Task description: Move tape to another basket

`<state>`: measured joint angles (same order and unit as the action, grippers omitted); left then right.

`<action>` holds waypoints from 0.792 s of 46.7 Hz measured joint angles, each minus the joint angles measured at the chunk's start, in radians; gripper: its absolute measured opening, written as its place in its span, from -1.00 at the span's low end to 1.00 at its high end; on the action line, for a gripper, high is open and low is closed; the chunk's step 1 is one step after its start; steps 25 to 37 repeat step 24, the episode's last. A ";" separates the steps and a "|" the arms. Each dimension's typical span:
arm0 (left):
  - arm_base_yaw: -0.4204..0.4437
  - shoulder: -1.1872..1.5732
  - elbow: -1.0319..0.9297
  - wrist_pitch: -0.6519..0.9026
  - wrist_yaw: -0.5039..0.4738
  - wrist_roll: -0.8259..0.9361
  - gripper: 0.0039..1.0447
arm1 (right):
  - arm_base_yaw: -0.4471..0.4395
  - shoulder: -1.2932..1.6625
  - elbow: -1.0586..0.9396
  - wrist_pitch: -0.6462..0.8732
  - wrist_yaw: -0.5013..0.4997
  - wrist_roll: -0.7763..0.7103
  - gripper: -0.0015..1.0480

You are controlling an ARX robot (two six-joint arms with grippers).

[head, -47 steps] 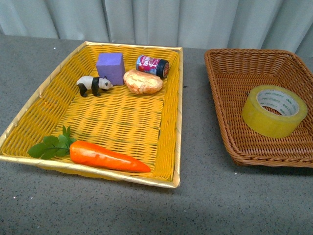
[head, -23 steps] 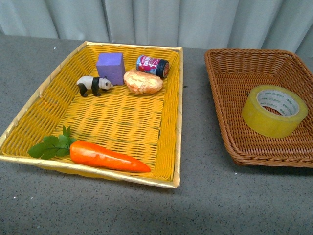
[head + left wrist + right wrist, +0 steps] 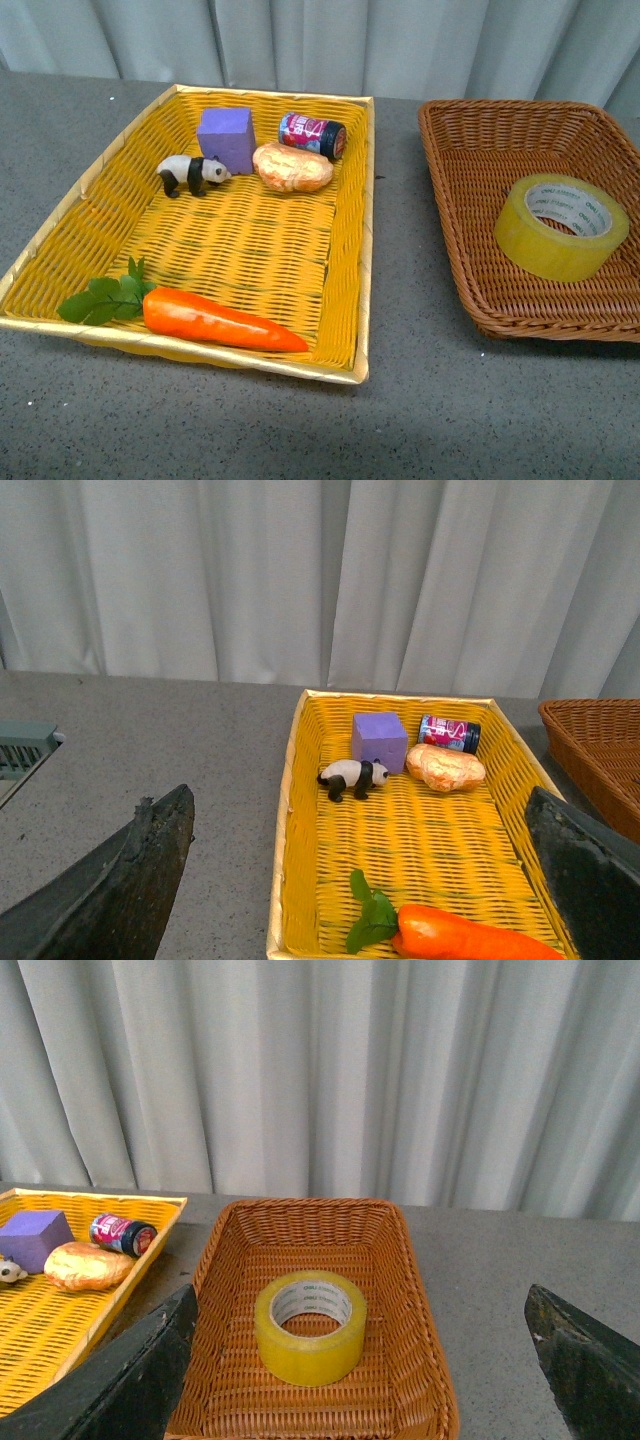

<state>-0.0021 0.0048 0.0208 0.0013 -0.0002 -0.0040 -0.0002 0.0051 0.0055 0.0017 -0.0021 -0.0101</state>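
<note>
1. The tape (image 3: 562,227) lies in the brown basket (image 3: 470,170), at the right of the table (image 3: 420,400), lying flat near the basket's middle with its core opening facing up.
2. The yellow basket (image 3: 355,250) stands just left of the brown basket, apart from it.
3. Contents of the yellow basket: carrot (image 3: 220,320) at the near edge; panda figure (image 3: 190,173), purple block (image 3: 226,138), bread roll (image 3: 291,167) and a small jar (image 3: 313,135) lying on its side, grouped at the far end.
4. Left gripper (image 3: 360,880): fingers spread wide, nothing between them, raised short of the yellow basket, on its near side.
5. Right gripper (image 3: 360,1360): fingers spread wide, empty, raised short of the brown basket, on its near side; its height over the tape cannot be judged.
6. Neither arm appears in the front view.
</note>
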 joint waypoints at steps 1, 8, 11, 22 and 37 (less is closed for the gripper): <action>0.000 0.000 0.000 0.000 0.000 0.000 0.88 | 0.000 0.000 0.000 0.000 0.000 0.000 0.83; 0.000 0.000 0.000 0.000 0.000 0.000 0.88 | 0.000 0.000 0.000 0.000 0.000 0.000 0.83; 0.000 0.000 0.000 0.000 0.000 0.000 0.88 | 0.000 0.000 0.000 0.000 0.000 0.000 0.83; 0.000 0.000 0.000 0.000 0.000 0.000 0.88 | 0.000 0.000 0.000 0.000 0.000 0.000 0.83; 0.000 0.000 0.000 0.000 0.000 0.000 0.88 | 0.000 0.000 0.000 0.000 0.000 0.000 0.83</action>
